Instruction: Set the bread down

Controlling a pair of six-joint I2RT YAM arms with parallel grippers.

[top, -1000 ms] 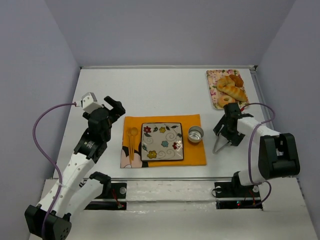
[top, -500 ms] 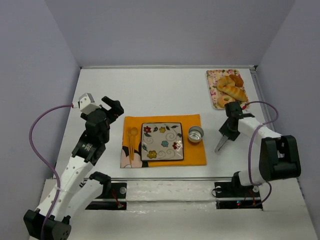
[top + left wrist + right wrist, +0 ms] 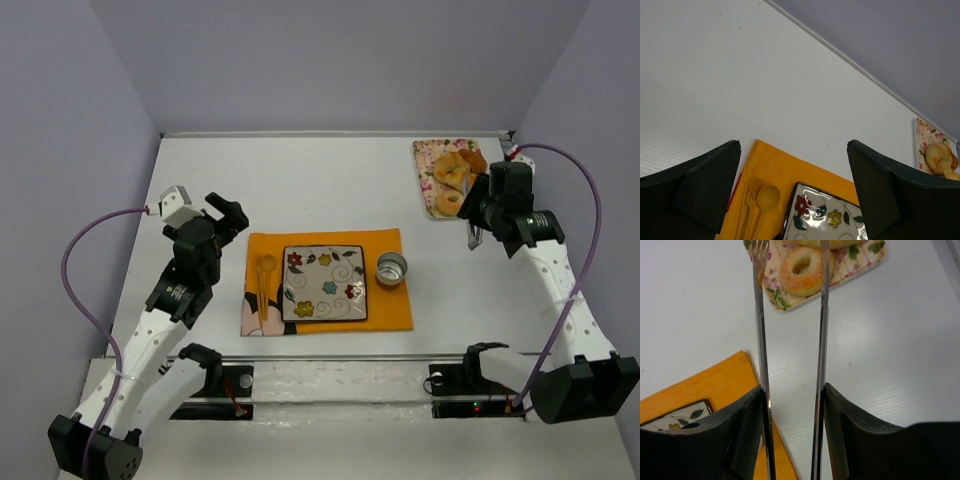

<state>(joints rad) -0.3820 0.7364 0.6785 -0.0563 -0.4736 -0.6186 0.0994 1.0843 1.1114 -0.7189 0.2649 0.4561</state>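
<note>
The bread [image 3: 450,167] lies on the floral tray [image 3: 425,175] at the back right, partly hidden by my right arm; only its edge shows in the right wrist view [image 3: 836,243]. My right gripper [image 3: 480,212] [image 3: 792,390] is shut on metal tongs [image 3: 823,315]. The tong tips reach over the tray's near end, either side of a ring donut [image 3: 801,264]. My left gripper [image 3: 228,215] [image 3: 792,150] hangs open and holds nothing, above the left of the orange placemat [image 3: 385,300]. The flowered square plate [image 3: 325,250] on the mat carries nothing.
A small metal cup [image 3: 391,268] stands on the mat right of the plate. A wooden fork and spoon [image 3: 262,285] lie left of it. A dark round bun [image 3: 473,156] sits at the tray's back. Walls close in the table's back and sides.
My right gripper closed on the tongs, lifted them off the table and swung back toward the tray, so the tips now reach over the donut. The left arm stayed put.
</note>
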